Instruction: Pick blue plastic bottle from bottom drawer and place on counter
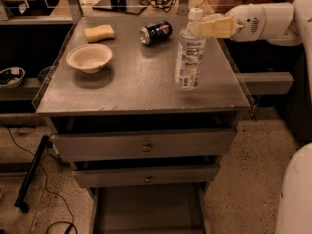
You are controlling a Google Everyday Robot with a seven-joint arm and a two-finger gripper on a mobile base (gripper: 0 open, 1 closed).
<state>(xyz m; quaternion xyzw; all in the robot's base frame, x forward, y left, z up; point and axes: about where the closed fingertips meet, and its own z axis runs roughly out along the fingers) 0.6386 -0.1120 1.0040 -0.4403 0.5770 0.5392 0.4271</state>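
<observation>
The blue plastic bottle, clear with a white cap and pale label, stands upright at the right side of the counter. Its base is at or just above the surface. My gripper reaches in from the right and is shut on the bottle's neck just under the cap, with its cream fingers on either side. The bottom drawer is pulled open at the foot of the cabinet, and its grey floor shows nothing on it.
A dark blue soda can lies on its side at the back of the counter. A yellow sponge and a cream bowl sit at the left. Two knob-fronted drawers stand slightly open. Grey side shelves flank the cabinet.
</observation>
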